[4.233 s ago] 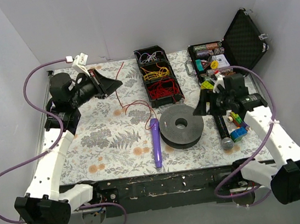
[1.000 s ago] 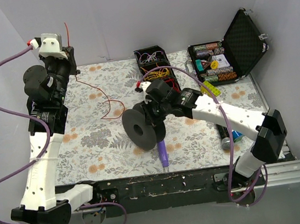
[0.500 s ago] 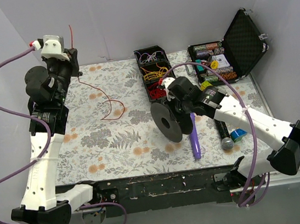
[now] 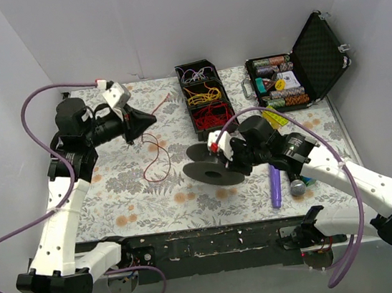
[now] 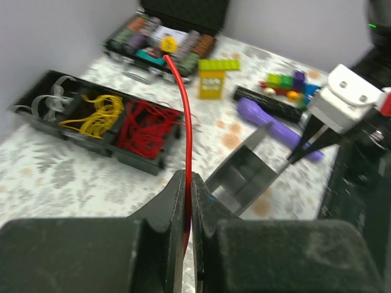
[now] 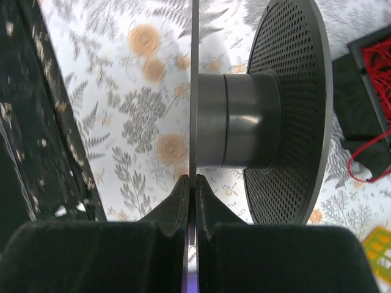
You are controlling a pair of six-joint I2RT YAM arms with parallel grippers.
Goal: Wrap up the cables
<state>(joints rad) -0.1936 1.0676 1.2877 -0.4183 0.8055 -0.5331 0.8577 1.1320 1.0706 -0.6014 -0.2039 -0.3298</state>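
Note:
A thin red cable [image 4: 163,103] runs through my left gripper [image 4: 147,118], which is shut on it above the left of the mat; its slack loops on the mat below. In the left wrist view the cable [image 5: 185,116] rises straight out of the closed jaws [image 5: 186,183]. My right gripper [image 4: 228,157] is shut on the thin flange of a black spool [image 4: 212,170], held tilted near the mat's middle. Up close, that flange [image 6: 194,91] runs edge-on out of the shut gripper [image 6: 192,183], with the bare hub [image 6: 238,122] and perforated flange [image 6: 293,110] to the right.
A black tray [image 4: 204,102] of white, yellow and red cable bundles sits at the back centre. An open case [image 4: 314,51] of chips stands back right. A purple tool [image 4: 275,185], a microphone [image 4: 296,185] and toy bricks lie near the right arm.
The left arm has turned its gripper toward the centre with the cable. The right arm has turned the spool, which is still steeply tilted, and shifted left; the purple tool lies further right.

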